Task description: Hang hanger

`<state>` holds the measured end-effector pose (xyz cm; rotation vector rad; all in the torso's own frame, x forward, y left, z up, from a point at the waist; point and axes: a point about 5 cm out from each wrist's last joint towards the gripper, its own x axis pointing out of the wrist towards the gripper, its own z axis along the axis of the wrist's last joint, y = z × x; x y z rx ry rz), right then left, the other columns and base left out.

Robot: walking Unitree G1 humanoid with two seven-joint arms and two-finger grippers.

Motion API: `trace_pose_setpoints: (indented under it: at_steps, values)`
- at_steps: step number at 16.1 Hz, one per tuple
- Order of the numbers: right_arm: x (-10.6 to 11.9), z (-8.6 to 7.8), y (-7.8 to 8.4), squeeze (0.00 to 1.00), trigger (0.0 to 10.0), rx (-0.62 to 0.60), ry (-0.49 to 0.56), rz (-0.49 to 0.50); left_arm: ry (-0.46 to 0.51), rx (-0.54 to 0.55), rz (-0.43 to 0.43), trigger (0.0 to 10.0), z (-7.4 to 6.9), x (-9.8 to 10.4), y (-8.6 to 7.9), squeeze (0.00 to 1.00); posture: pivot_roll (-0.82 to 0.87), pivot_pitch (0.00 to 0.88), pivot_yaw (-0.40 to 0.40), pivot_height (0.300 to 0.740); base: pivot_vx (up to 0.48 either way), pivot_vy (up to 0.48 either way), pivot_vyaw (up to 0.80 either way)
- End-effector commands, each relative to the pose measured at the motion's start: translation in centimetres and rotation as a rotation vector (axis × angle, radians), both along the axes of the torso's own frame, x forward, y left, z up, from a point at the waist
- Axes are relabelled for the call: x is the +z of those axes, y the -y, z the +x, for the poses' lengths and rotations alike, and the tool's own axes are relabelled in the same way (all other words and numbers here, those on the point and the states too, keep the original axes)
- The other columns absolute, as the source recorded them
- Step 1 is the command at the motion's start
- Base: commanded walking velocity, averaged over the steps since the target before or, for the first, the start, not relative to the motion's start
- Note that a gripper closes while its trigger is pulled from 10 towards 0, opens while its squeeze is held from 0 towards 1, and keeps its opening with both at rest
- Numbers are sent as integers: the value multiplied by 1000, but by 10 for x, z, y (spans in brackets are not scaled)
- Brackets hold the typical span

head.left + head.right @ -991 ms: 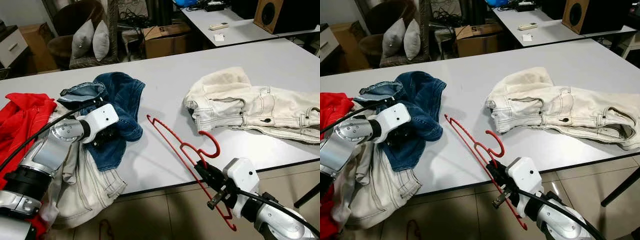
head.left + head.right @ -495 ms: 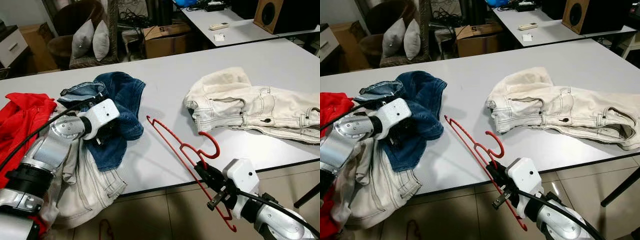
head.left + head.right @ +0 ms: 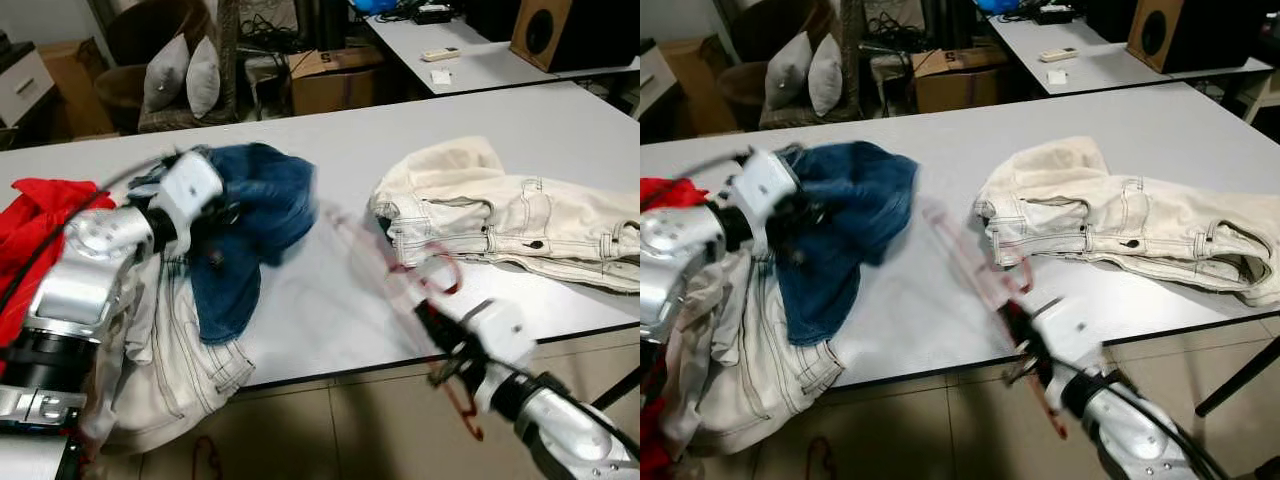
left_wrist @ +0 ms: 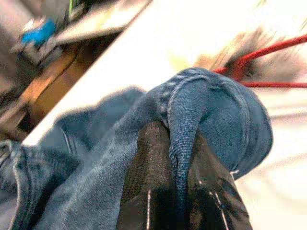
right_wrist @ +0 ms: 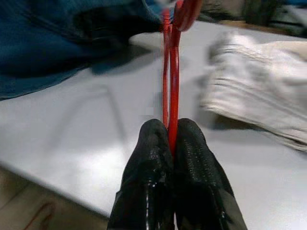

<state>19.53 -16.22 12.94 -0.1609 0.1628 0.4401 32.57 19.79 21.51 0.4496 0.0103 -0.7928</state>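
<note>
One thin red hanger (image 5: 169, 81) pinched in right hand (image 5: 171, 143); left hand (image 4: 177, 158) clamping blue jeans (image 4: 211, 110).

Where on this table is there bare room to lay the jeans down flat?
The widest bare patch of table lies between the blue jeans and the cream trousers, though the red hanger in the right claw crosses it. The far strip is bare too. The left end is crowded with piled clothes.

— What colours am I reading off the table (image 3: 330, 160)?

— I see it pale grey. Blue denim jeans (image 3: 250, 215), cream trousers (image 3: 500, 215) with dark stitching, a red garment (image 3: 35, 215).

— And the hanger (image 5: 169, 62)?

— Red, between black fingers (image 5: 148, 158).
</note>
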Motion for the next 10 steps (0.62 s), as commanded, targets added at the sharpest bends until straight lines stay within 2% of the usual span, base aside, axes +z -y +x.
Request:
trace_pose_setpoints:
  at_steps: [1,2,3,5,7,8,9,10]
  values:
    - [3,5,9,0,10000,-74,36,-3,78,-39,-60,0,-2,22,-1,0,48,0,75,740,0,0,0]
    - [4,7,12,0,10000,-100,48,7,96,-44,-95,0,-2,27,-1,0,49,0,73,740,0,0,0]
    - [9,12,17,0,10000,-144,83,32,133,-77,-194,0,-1,42,-1,0,51,0,63,740,0,0,0]
    - [16,16,23,0,10000,-187,125,63,139,-131,-295,0,-2,53,0,0,50,0,60,740,0,0,0]
    - [24,18,27,0,10000,-207,168,106,107,-160,-282,0,-2,50,-4,0,46,0,54,740,0,0,0]
    - [26,17,23,0,10000,-173,176,126,84,-82,-214,0,5,38,-9,0,41,0,52,740,0,0,0]
    - [27,16,21,0,10000,-147,182,127,86,-49,-172,0,8,33,-11,0,41,0,52,740,0,0,0]
    - [33,10,17,0,10000,-70,201,155,85,16,-144,0,13,27,-14,0,35,0,55,740,0,0,0]
